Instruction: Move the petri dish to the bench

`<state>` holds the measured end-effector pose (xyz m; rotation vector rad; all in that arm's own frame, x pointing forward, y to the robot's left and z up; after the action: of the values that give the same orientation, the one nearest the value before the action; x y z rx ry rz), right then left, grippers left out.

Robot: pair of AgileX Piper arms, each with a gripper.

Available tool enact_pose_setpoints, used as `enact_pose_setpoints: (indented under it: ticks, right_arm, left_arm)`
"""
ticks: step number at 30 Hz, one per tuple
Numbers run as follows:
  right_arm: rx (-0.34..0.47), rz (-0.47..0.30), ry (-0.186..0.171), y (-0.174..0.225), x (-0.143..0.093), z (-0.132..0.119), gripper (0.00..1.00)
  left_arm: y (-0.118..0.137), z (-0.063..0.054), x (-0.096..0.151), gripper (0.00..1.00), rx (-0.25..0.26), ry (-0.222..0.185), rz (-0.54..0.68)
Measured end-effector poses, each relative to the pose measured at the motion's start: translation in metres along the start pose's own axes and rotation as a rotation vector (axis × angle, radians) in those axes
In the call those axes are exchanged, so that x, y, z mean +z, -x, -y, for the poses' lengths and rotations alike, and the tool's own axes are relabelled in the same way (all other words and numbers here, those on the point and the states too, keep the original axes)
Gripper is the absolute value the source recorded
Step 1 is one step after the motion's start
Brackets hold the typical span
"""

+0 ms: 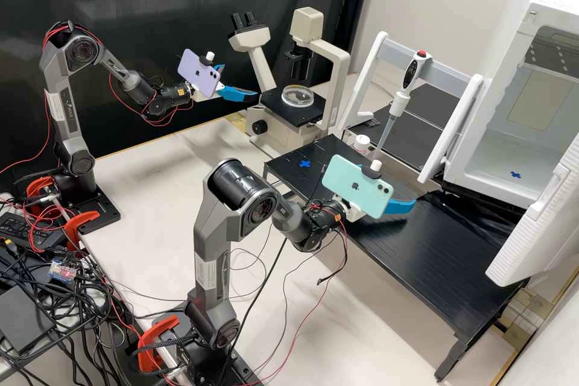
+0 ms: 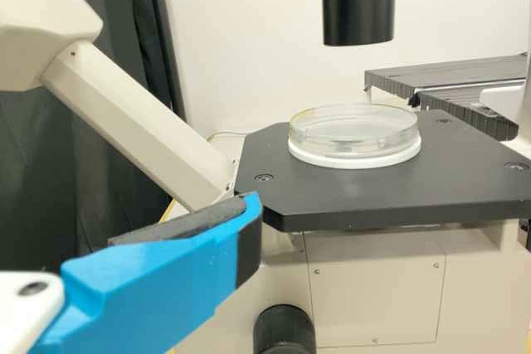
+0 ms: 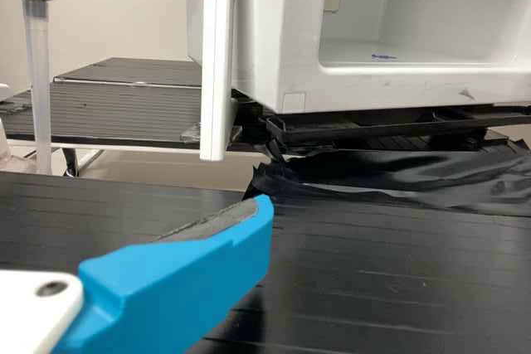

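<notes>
Standing before a pale wall (image 1: 446,0) is the black bench (image 1: 422,253).

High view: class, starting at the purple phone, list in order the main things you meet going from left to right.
Purple phone → microscope eyepieces → petri dish on the microscope's stage → upright pipette → open white cabinet.

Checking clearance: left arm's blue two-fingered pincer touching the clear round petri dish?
Apart. High view: the left pincer ends short of the petri dish, flat black microscope stage showing between them.
</notes>
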<state>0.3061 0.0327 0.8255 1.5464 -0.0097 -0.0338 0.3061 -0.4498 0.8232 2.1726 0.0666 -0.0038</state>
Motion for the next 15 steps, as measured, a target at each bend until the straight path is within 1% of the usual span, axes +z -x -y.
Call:
enact_pose_setpoints:
  ticks: [10, 12, 15]
  right_arm:
    - [-0.006, 0.004, 0.000, 0.007, 0.001, 0.001, 1.00]
    - [-0.006, -0.006, 0.000, 0.016, -0.003, 0.001, 1.00]
    - [-0.001, -0.041, 0.001, 0.027, -0.011, 0.000, 1.00]
  left_arm:
    - [0.000, 0.000, 0.000, 1.00, 0.000, 0.000, 0.000]
    - [0.000, 0.000, 0.000, 1.00, 0.000, 0.000, 0.000]
    - [0.000, 0.000, 0.000, 1.00, 0.000, 0.000, 0.000]
